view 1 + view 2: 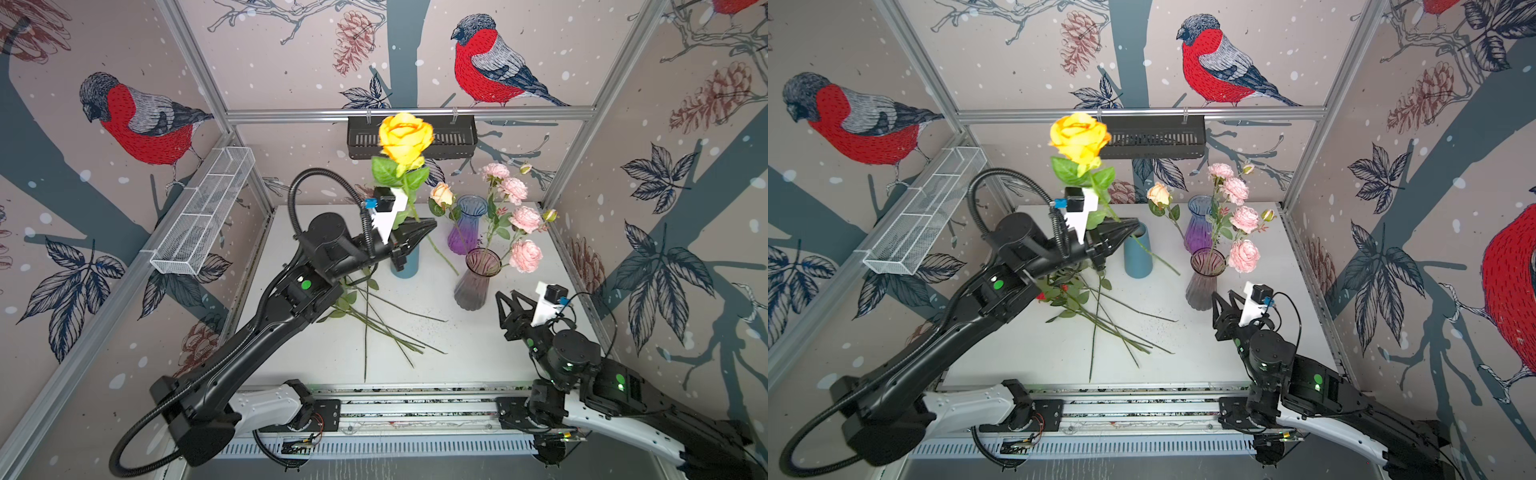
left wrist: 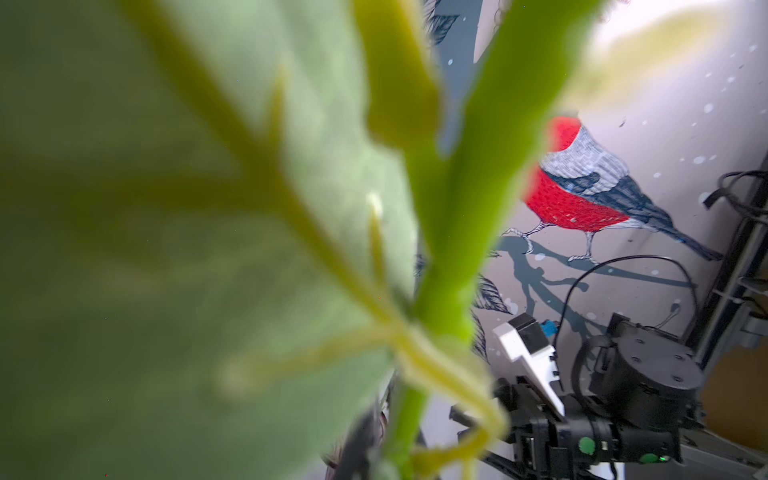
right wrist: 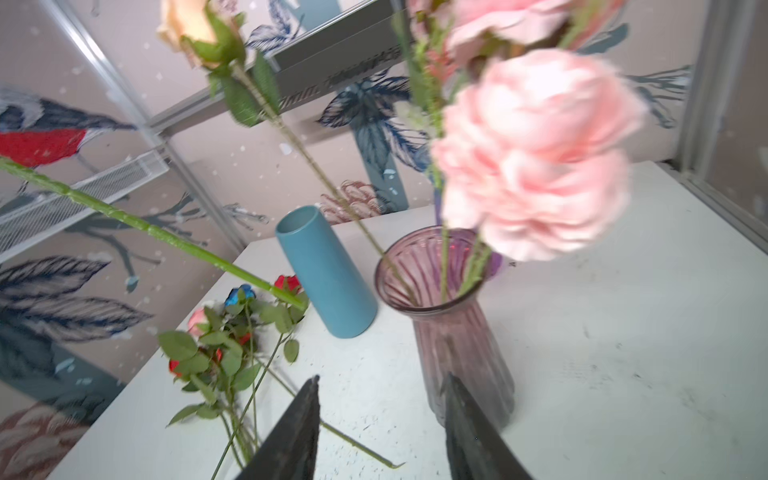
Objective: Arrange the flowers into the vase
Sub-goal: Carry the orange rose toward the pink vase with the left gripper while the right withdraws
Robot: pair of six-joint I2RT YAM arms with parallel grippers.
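The white bench (image 1: 478, 357) is enclosed by bird-patterned walls (image 1: 137, 116). The left hand (image 1: 430, 226) is raised over the blue vase (image 1: 1138, 257) and is clenched on the stem of a yellow rose (image 1: 405, 137). The head is held high, and the stem's free end slants down between the blue vase and the smoky vase (image 1: 473, 286). The right hand (image 1: 507, 296) is released and empty, just beside the smoky vase. A pink spray (image 1: 525, 255) and a cream rose (image 1: 441, 194) are stood in that vase, with a violet vase (image 1: 465, 226) behind. The other flowers (image 1: 1067, 295), headed red, blue and pink, are laid in a loose heap on the bench beneath the left arm (image 1: 266, 332).
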